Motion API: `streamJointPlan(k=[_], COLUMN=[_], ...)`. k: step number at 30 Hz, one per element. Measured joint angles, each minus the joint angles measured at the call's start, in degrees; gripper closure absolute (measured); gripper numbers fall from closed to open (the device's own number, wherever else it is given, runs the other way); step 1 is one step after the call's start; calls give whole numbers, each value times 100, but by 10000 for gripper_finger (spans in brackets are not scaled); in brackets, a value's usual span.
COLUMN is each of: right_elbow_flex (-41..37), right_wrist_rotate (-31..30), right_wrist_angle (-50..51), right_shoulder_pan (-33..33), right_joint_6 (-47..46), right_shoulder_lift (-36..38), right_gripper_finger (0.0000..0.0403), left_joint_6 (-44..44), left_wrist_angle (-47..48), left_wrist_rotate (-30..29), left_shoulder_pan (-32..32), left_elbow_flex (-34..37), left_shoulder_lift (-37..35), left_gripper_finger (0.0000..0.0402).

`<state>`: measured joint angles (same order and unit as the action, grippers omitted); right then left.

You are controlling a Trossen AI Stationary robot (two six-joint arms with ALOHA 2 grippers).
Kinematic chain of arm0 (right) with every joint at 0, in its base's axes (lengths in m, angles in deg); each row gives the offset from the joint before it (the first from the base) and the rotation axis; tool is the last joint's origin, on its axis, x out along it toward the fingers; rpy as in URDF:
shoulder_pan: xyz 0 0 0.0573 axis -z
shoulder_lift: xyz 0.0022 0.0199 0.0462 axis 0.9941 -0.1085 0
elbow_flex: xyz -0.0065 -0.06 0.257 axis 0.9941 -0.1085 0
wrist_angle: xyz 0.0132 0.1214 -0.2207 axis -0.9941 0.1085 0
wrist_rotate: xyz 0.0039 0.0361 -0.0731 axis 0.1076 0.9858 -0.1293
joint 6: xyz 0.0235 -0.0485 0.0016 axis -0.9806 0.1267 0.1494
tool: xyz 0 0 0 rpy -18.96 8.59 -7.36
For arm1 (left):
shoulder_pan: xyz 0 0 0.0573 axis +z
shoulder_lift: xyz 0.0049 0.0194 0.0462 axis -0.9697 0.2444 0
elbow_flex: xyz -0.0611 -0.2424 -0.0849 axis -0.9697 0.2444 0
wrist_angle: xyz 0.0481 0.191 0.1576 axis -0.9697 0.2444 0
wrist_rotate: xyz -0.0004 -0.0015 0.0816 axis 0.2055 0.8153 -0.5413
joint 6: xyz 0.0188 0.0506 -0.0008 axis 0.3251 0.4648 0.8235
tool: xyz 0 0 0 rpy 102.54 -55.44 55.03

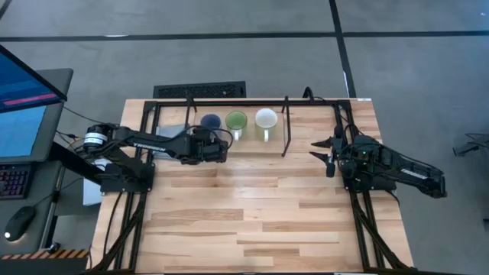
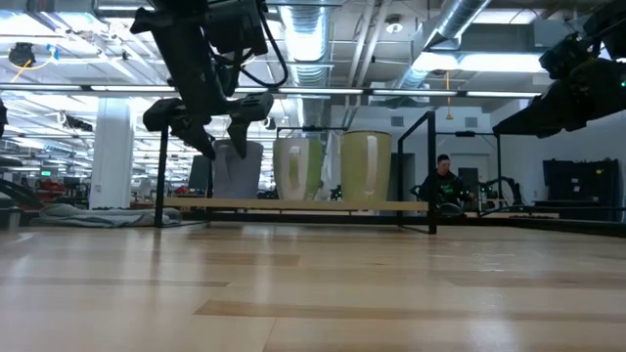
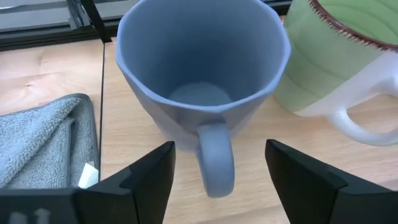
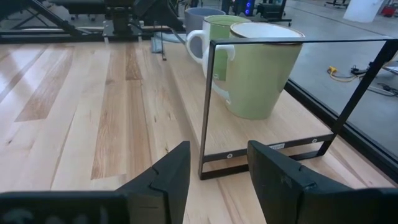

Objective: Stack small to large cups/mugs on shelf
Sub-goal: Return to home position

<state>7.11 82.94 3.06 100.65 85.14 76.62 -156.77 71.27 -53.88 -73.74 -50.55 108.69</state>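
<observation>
Three mugs stand upright in a row on the shelf board (image 1: 313, 128): blue-grey (image 1: 211, 121), green (image 1: 236, 120) and white-inside (image 1: 266, 118). My left gripper (image 1: 222, 143) is open, just on the near side of the blue-grey mug (image 3: 199, 68). In the left wrist view its fingers stand either side of that mug's handle (image 3: 216, 158) without touching. My right gripper (image 1: 327, 150) is open and holds nothing. It hovers by the shelf's right end, facing the black frame rod (image 4: 206, 106) with the mugs beyond it.
A folded grey cloth (image 3: 37, 143) lies on the table left of the blue-grey mug. Upright black rods (image 1: 286, 126) and frame bars edge the shelf. The near half of the plank tabletop (image 1: 244, 221) is bare wood. A monitor and keyboard sit off the table's left.
</observation>
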Motion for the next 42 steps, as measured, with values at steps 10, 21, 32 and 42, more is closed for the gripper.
streamJointPlan(k=[10, 21, 32, 42], right_elbow_flex=[0, 0, 0, 0], right_wrist_rotate=[-2, 1, 2, 2], right_wrist_angle=[2, 2, 2, 2], right_shoulder_pan=[2, 0, 2, 2], right_joint_6=[0, 0, 0, 0], right_shoulder_lift=[2, 2, 2, 0], right_gripper_finger=[221, 221, 221, 221], left_joint_6=[209, -110, -77, 94], left_wrist_angle=[274, 695, 711, 568], left_wrist_rotate=[361, 337, 549, 688], left_shoulder_pan=[-90, -145, -149, -158], left_elbow_flex=[-414, -422, -426, -431], left_shoulder_lift=[26, 37, 17, 9], left_gripper_finger=[158, 158, 158, 158])
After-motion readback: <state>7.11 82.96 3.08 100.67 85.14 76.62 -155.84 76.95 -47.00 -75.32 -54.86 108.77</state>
